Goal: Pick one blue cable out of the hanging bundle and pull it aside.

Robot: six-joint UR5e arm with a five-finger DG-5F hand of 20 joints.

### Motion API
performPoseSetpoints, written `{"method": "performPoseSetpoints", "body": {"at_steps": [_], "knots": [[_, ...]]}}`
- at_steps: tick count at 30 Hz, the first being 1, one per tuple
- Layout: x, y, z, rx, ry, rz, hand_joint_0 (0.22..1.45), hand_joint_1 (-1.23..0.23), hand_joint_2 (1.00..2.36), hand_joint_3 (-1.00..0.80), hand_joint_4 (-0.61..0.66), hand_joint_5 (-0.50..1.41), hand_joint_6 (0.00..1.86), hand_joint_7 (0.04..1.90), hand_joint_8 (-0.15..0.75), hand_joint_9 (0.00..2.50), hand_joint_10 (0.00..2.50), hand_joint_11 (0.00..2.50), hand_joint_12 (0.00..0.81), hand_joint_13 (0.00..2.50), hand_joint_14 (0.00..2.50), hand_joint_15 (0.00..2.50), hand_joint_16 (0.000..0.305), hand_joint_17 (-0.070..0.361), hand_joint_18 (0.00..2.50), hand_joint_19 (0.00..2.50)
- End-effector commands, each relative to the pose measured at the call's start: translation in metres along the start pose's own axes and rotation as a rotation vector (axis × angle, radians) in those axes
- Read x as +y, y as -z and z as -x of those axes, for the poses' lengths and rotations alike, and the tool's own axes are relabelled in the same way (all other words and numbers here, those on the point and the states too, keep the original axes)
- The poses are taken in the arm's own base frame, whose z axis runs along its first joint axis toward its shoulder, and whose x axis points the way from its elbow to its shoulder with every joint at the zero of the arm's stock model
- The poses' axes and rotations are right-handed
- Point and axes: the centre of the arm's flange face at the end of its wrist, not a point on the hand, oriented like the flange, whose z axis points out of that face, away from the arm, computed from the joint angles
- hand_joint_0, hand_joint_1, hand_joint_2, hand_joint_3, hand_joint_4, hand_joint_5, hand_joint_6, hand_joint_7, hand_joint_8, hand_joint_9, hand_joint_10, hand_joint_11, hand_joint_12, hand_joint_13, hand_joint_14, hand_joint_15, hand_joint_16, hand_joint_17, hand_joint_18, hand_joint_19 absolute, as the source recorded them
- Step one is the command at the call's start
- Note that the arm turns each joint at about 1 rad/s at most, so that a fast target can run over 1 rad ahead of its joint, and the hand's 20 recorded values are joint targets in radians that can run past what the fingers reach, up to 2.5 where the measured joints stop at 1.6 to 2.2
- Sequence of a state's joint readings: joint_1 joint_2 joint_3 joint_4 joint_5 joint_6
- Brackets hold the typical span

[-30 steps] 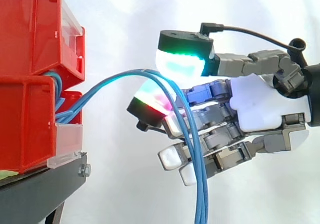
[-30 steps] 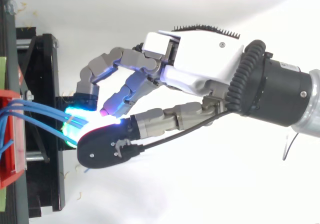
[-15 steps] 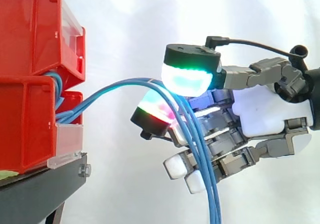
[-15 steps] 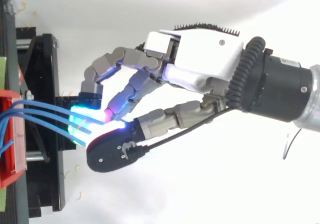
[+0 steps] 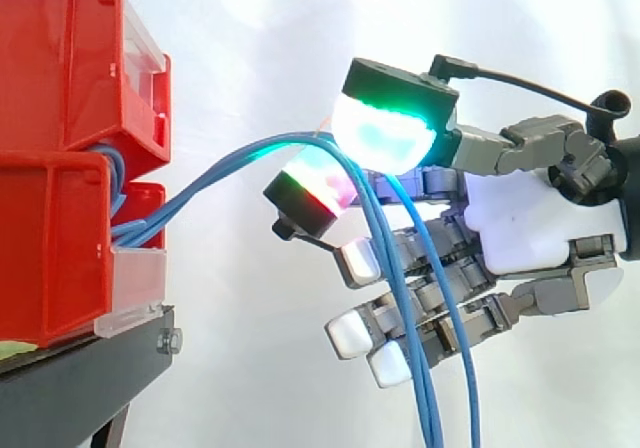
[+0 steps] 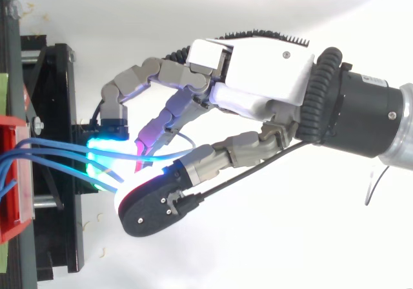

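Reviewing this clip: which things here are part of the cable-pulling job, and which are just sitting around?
Part of the job: blue cables, hanging in an arc; hand, pinching them between thumb and a finger.
Just standing by: red bins, black stand, white curtain.
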State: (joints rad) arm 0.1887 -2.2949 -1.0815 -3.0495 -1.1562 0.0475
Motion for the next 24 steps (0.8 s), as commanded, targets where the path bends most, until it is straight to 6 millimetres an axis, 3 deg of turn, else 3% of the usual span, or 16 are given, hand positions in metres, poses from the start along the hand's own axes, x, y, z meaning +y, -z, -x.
{"method": "performPoseSetpoints", "body": {"at_steps": [1,10,16,22,24], "knots": [[0.0000,0.0000,0.0000,0.000,0.000,0.000,0.75,-0.98,1.00,-0.50,-0.34,-0.09,0.94,1.05,0.190,1.07,0.02,0.58,0.344,0.85,0.02,0.50,0.046,0.102,0.61,0.55],[-0.0008,0.0004,0.0023,0.000,0.003,-0.009,0.53,-1.00,1.00,-0.50,-0.18,-0.08,0.90,0.94,0.206,1.07,0.02,0.58,0.360,0.87,0.02,0.52,0.048,0.109,0.62,0.56],[-0.0007,0.0000,0.0046,-0.003,0.001,-0.009,0.40,-0.90,1.00,-0.50,-0.08,-0.08,0.88,0.89,0.260,1.08,0.02,0.56,0.424,0.90,0.02,0.51,0.061,0.137,0.69,0.57],[0.0004,0.0003,0.0047,-0.003,0.001,-0.007,0.46,-0.69,1.00,-0.50,-0.07,-0.08,0.88,0.91,0.261,1.10,0.02,0.56,0.415,0.90,0.02,0.52,0.058,0.131,0.67,0.59],[-0.0011,0.0004,0.0047,-0.002,0.002,-0.013,0.54,-0.65,1.00,-0.50,-0.07,-0.09,0.87,0.92,0.240,1.09,0.02,0.58,0.394,0.88,0.02,0.53,0.053,0.119,0.63,0.63]]}}
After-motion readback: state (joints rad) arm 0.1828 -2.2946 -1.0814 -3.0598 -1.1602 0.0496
